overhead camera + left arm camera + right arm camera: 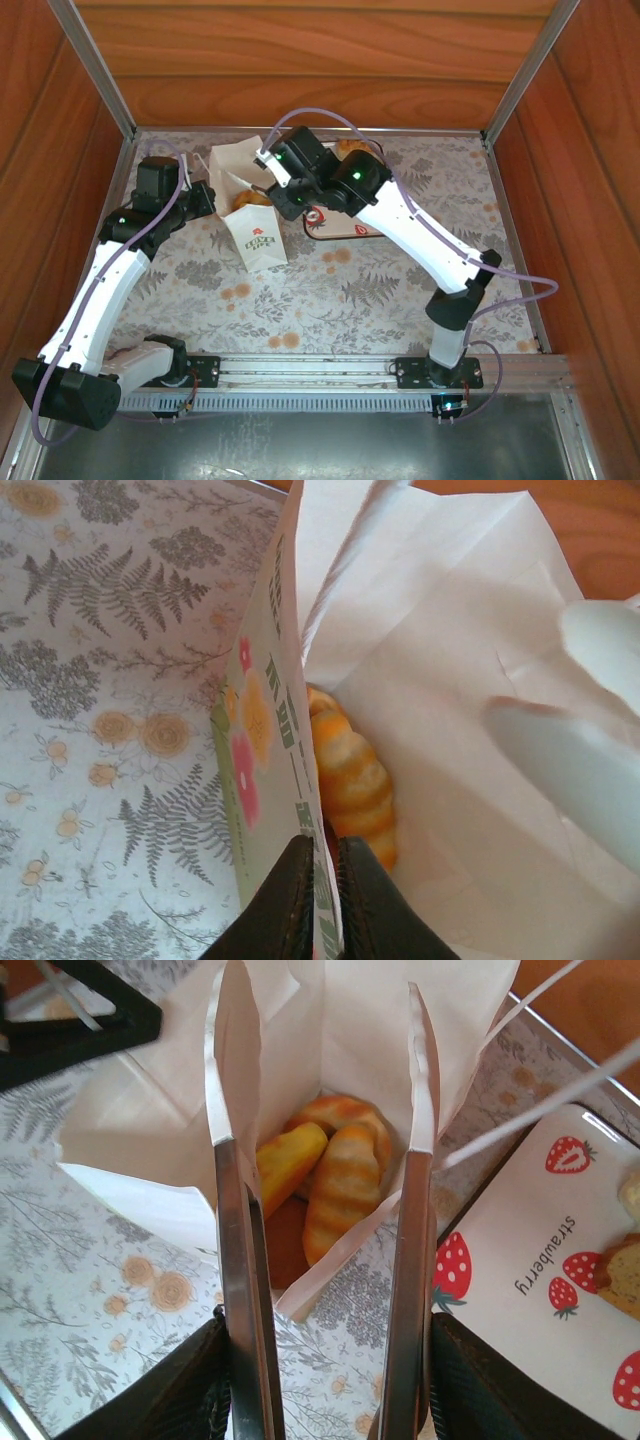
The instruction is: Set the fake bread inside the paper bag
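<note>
Closest to my right wrist camera are the two long metal fingers of the right pincer [320,1020]. They stand well apart with nothing between them, and their pale tips hang just over the open mouth of the paper bag [130,1160]. Down inside the bag I count three golden pieces of fake bread [340,1185], striped like croissants, lying against one another on the bottom. I read that as a delivery made and the pincer now empty.

On the other side, the left pincer [322,845] has its dark fingers shut narrow on the top edge of the bag's printed left side wall, pinching the paper and holding the mouth open. One croissant shows just behind that wall.

Outward from the bag, just to its right, the strawberry-print tray [540,1260] rests on the fern-patterned desk [100,1290]. A brown toast-like piece [625,1280] lies at its edge, and from above I see another golden pastry [350,148] beyond the right arm. That arm covers most of the tray, so I cannot count the rest.

My judgement is that the job is partly done, perhaps near halfway. At least two pieces remain outside, so I would send the right pincer to the tray while the left holds the bag open.
</note>
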Controlling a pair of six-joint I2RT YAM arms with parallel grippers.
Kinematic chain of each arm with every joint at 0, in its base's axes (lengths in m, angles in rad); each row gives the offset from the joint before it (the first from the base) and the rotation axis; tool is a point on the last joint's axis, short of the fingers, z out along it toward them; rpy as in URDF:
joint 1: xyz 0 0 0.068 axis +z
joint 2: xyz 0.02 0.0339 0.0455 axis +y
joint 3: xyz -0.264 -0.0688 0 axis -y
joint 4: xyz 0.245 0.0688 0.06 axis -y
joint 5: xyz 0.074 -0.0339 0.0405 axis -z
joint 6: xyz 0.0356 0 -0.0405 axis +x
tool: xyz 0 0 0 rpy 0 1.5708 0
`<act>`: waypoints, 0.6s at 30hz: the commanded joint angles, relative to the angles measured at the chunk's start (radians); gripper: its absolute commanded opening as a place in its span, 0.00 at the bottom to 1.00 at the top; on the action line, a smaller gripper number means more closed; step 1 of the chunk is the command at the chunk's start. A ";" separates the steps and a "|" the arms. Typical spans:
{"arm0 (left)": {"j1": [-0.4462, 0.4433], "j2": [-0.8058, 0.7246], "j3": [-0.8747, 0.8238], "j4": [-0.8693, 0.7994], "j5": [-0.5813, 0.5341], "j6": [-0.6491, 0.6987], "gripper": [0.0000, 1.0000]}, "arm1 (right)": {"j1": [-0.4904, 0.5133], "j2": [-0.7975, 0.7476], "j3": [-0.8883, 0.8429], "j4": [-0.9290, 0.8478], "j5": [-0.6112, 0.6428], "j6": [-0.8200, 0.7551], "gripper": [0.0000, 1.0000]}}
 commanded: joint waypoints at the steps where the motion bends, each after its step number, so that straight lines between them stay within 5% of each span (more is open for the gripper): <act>1: -0.007 -0.016 0.023 -0.004 0.018 -0.009 0.18 | 0.006 -0.124 -0.046 0.081 -0.052 0.036 0.52; 11: -0.005 -0.044 0.016 -0.001 0.017 -0.016 0.41 | -0.028 -0.388 -0.253 0.214 -0.144 0.124 0.52; 18: -0.006 -0.061 0.013 0.000 -0.004 -0.003 0.48 | -0.172 -0.536 -0.382 0.257 -0.246 0.222 0.52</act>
